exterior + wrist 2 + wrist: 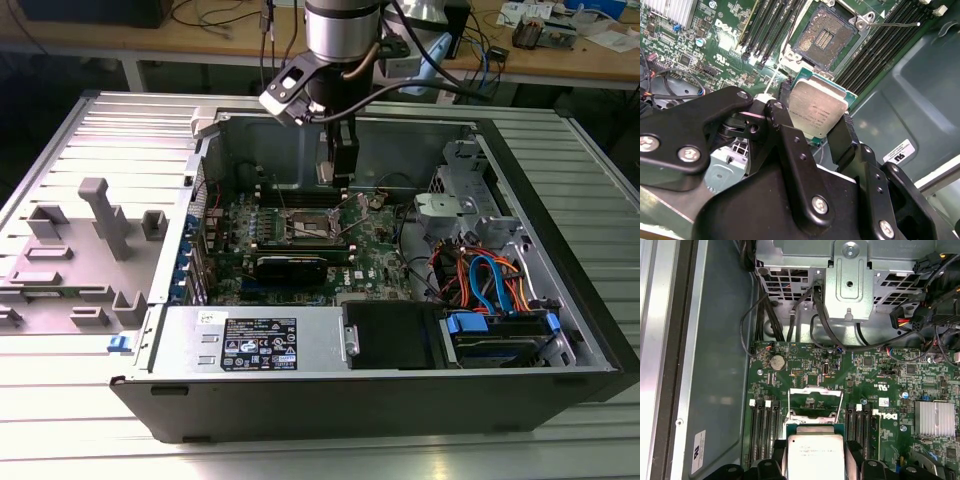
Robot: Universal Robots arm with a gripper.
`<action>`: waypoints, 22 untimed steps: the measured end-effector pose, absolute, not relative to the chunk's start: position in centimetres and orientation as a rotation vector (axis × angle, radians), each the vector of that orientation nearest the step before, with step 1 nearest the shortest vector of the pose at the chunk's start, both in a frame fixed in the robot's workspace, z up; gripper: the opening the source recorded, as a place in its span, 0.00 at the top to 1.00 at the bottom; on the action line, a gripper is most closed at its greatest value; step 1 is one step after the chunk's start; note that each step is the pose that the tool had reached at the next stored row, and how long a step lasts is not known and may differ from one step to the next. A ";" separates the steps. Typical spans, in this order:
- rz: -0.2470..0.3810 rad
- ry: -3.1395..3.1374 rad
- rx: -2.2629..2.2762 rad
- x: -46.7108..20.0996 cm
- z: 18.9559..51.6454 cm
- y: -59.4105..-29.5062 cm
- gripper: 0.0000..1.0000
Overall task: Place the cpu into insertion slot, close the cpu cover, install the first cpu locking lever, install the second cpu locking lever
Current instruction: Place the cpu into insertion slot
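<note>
Black gripper pinches the cpu by its edges, near the empty insertion slot; the cpu cover stands open, so all four steps seem not yet done.

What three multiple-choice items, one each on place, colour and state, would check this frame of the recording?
1. Where is the cpu?
A. seated in the insertion slot
B. between the jaws of the gripper, off the slot
C. lying flat on the circuit board

2. What colour is the circuit board?
A. green
B. red
C. white

3. How is the insertion slot?
A. bare, contacts exposed
B. filled by a chip
C. shut under a plate

Answers:
1 B, in both wrist views the jaws clamp the chip's edges, clear of the slot.
2 A, the board is green all around the slot.
3 A, the second wrist view shows its dark contact field uncovered.
</note>
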State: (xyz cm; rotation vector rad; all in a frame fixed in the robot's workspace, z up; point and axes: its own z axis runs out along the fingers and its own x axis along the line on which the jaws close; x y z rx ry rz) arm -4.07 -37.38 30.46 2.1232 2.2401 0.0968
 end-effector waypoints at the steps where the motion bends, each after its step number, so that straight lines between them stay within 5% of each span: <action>1: 0.097 2.240 2.123 -4.1 30.4 -37.4 0.46; 22: 0.093 2.217 2.145 -4.1 29.8 -37.5 0.46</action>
